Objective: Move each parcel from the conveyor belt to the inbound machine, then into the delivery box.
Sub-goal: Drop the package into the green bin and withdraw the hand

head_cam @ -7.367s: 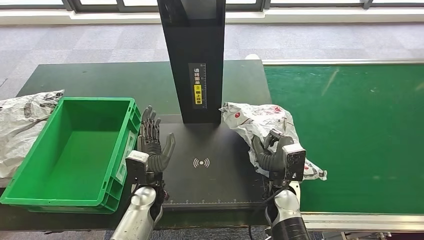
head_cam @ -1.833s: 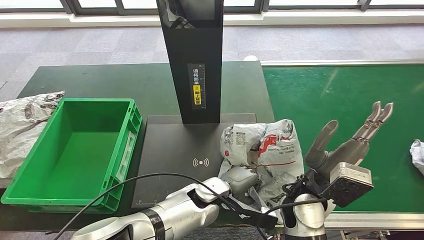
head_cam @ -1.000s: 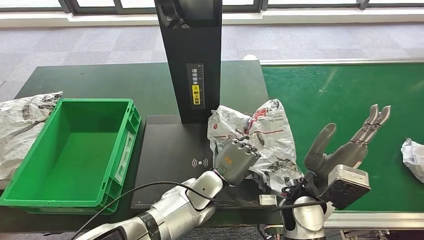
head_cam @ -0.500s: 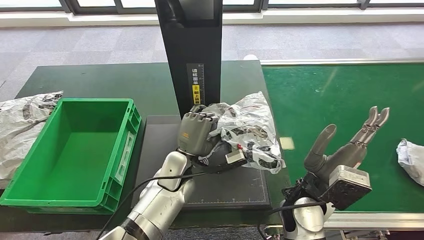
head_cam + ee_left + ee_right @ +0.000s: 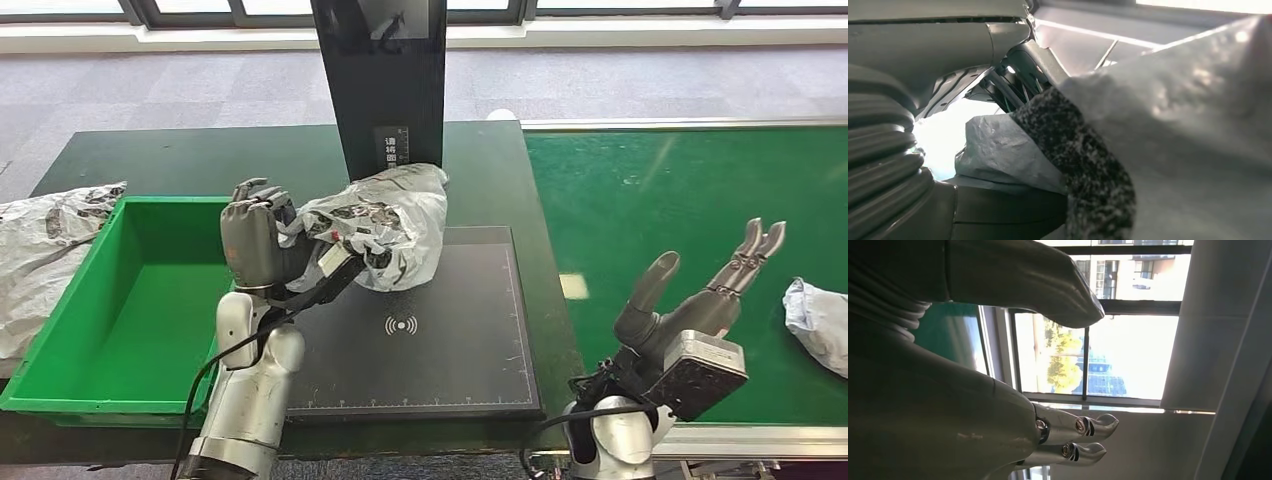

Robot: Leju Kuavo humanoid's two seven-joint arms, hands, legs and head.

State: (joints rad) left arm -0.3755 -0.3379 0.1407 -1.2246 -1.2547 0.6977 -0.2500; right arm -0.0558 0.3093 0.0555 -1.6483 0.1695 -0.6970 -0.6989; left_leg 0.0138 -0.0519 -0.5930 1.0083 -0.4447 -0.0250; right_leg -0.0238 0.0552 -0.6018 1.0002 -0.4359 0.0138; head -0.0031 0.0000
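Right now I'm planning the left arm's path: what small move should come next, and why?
Probably carry the parcel a little further left over the green box. The left robot hand holds it just above the scanner plate's left edge, beside the box rim, not yet over its inside.

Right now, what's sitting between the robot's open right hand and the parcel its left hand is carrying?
In the head view, between the right hand and the parcel lie the bare scanner plate, a dark table strip and bare green belt.

Parcel-sorting station: conveyor belt [image 5: 700, 200], inbound machine [image 5: 420, 330].
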